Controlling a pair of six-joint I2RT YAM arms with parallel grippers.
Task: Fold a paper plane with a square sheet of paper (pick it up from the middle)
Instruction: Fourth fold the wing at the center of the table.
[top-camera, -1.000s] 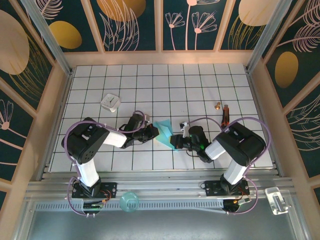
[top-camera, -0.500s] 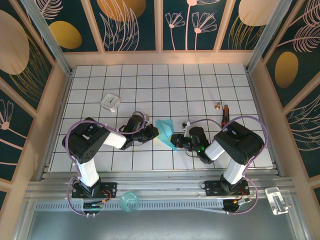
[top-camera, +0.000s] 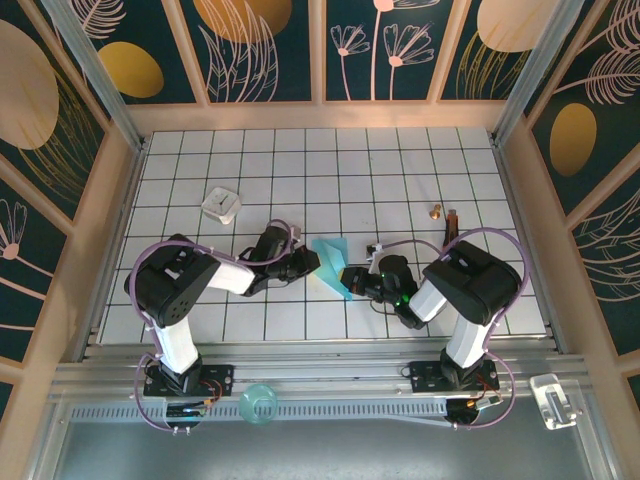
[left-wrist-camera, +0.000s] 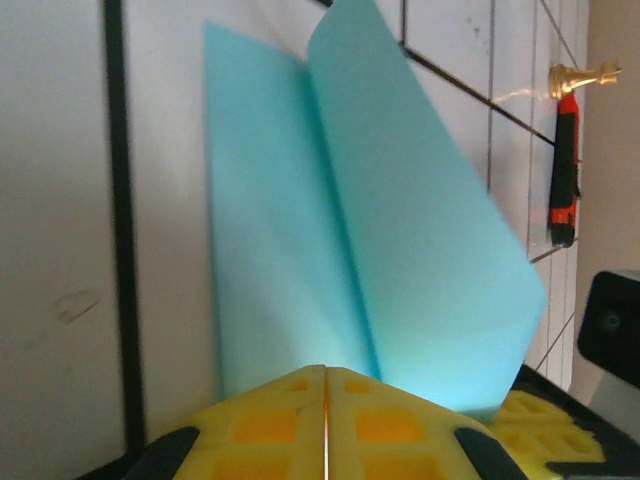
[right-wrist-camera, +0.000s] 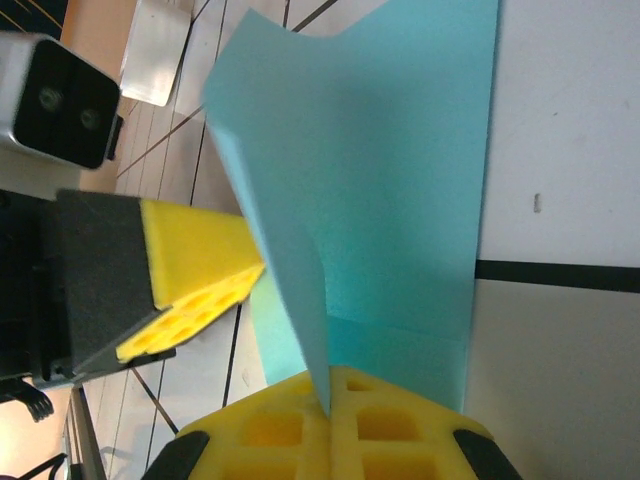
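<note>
Both arms lie low, elbows out, wrists turned inward to face each other at the middle of the surface (top-camera: 300, 170), toward its near edge. The right fingers (right-wrist-camera: 290, 430) are clamped on the folded sheet (top-camera: 331, 262), holding it up on edge. The left fingers (left-wrist-camera: 280, 425) are pressed together, tips against the sheet. Since a second ago the right elbow has shifted slightly left, and the sheet looks a little narrower from above.

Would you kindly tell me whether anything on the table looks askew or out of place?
Only the light-blue folded paper sheet: one flap stands tilted up off the white grid table, pinched by the right gripper instead of lying flat. Nothing looks torn or spilled.
</note>
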